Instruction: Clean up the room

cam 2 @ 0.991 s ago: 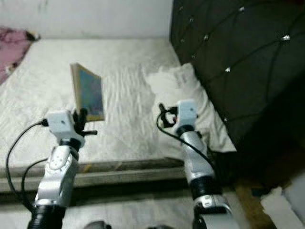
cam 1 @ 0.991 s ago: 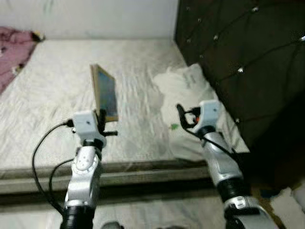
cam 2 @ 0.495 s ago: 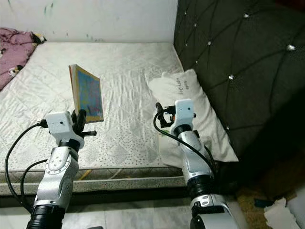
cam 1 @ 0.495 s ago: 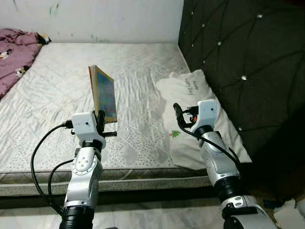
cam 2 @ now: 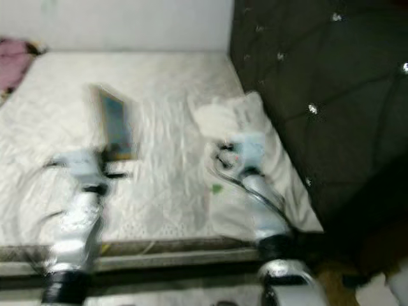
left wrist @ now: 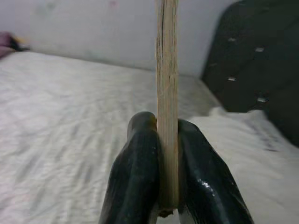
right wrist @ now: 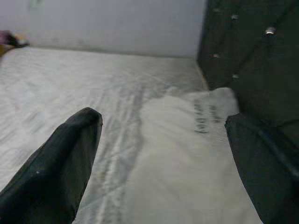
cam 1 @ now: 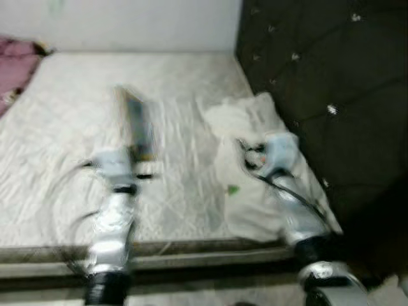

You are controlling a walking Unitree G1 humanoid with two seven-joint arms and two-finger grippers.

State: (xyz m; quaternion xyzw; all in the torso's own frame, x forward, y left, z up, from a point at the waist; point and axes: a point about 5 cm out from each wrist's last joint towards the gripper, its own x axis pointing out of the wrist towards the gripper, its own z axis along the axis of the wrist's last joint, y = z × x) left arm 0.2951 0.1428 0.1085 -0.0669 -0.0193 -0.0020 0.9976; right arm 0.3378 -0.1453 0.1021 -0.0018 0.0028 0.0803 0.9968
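Observation:
My left gripper point(left wrist: 159, 154) is shut on the lower edge of a thin book point(cam 1: 136, 124) with a colourful cover, held upright above the near part of the bed. The book's pale page edge point(left wrist: 167, 93) rises between the two black fingers point(left wrist: 135, 168). My right gripper point(right wrist: 159, 154) is open with nothing between its fingers, hovering over a white pillow point(cam 1: 252, 159) that lies against the dark tufted headboard point(cam 1: 331, 83). The head views are blurred.
The white quilted mattress point(cam 1: 64, 115) stretches to a pale wall at the back. A pink blanket point(cam 1: 16, 54) lies bunched at its far left corner. The bed's front edge point(cam 1: 191, 252) runs across just below my arms.
The camera has shifted and the picture has gone blurred. The book stays held upright in my left gripper, and the right gripper stays open over the pillow.

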